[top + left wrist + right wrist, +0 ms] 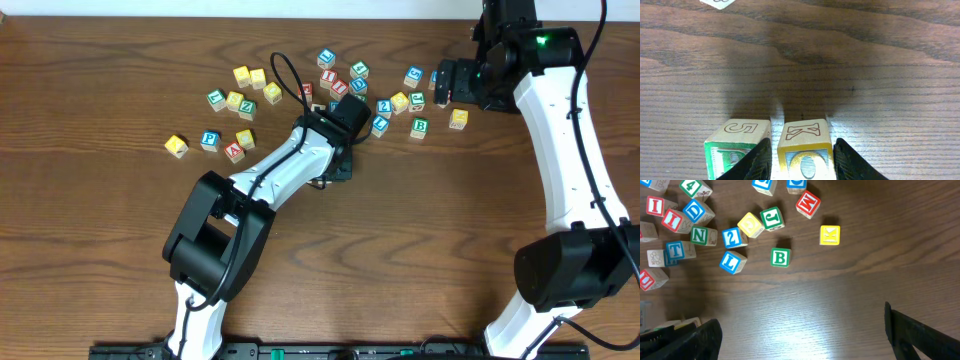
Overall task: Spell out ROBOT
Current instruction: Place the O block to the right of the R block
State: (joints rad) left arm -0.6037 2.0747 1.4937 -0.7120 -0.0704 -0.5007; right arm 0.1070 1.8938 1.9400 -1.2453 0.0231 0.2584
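Observation:
In the left wrist view a yellow O cube [805, 150] stands on the table between the fingers of my left gripper [802, 152]. A thin gap shows on each side of it, so the gripper is open. Just to its left is a green-letter cube [735, 145], its letter half hidden by one finger. In the overhead view the left arm hides both cubes. The green B cube [780, 258] and the blue T cube [675, 250] lie in the scatter. My right gripper [800, 330] hovers wide open over bare wood below the B, holding nothing.
Loose letter cubes are scattered across the back middle of the table [500, 250], among them a yellow K [830, 235], a red M [807, 203], a blue L [732, 261] and a plain yellow cube [751, 225]. Another group [240, 100] lies left of the left arm.

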